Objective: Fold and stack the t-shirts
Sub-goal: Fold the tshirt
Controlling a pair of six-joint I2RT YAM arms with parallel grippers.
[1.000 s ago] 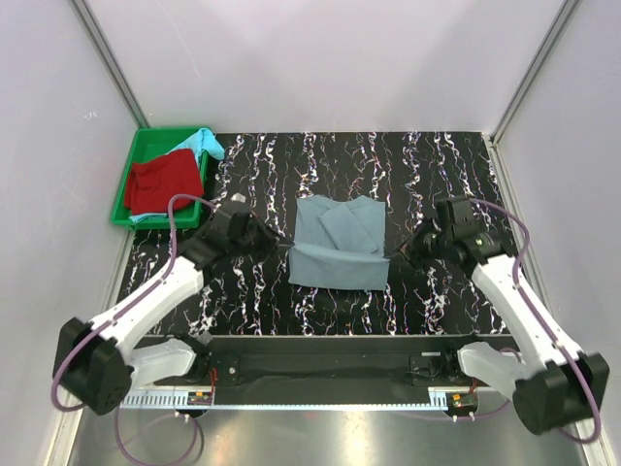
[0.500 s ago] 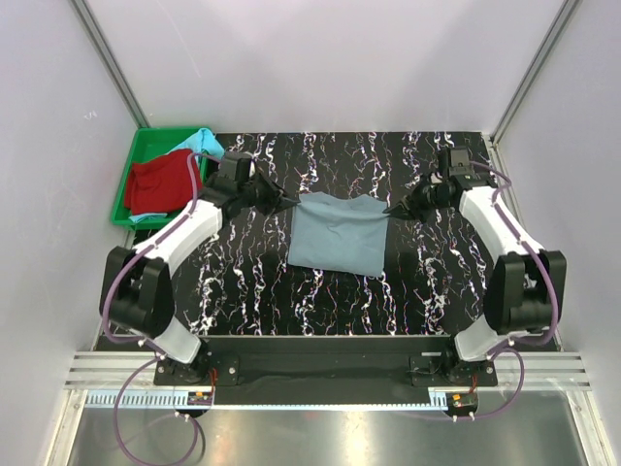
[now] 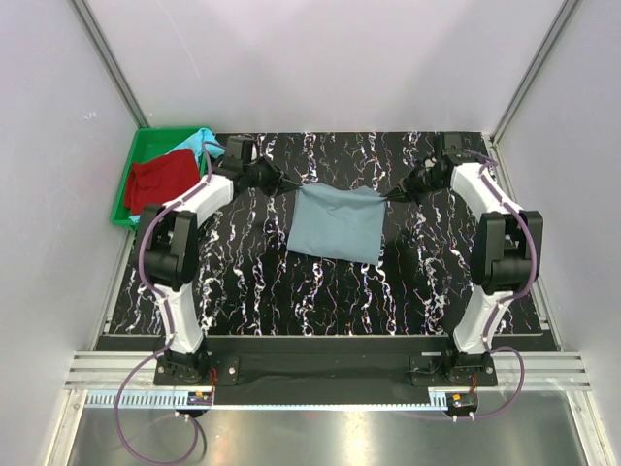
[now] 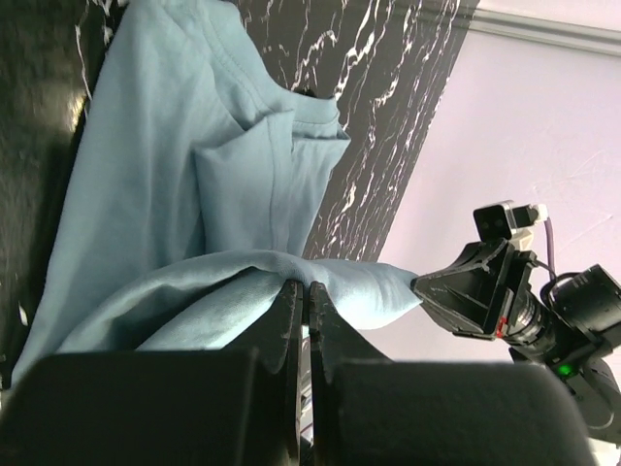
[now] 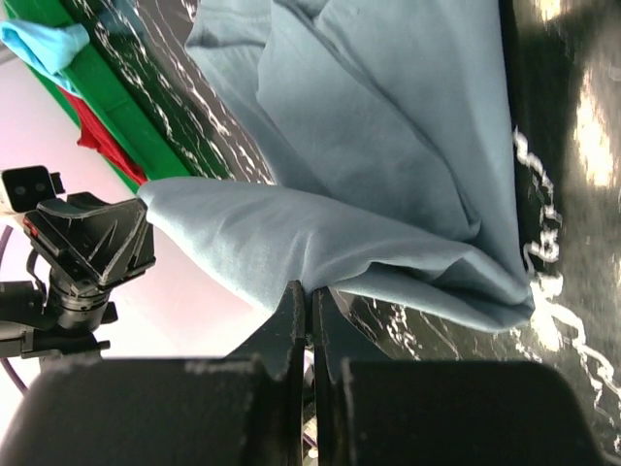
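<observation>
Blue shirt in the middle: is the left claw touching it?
Touching. The left wrist view shows the left gripper shut on a fold of the grey-blue shirt, with the cloth pinched between its fingers.

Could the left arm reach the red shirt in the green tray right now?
Probably not yet: the left gripper is shut on a corner of the grey-blue shirt. The red shirt lies uncovered in the green tray close beside that arm, so only the grip hinders.

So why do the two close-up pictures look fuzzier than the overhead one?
Top view: evenly lit, sharp, the blue shirt crisp. Left wrist: the left fingers sit too near, dark and soft. Right wrist: the right fingers blur likewise, and glare smears the glossy table.
</observation>
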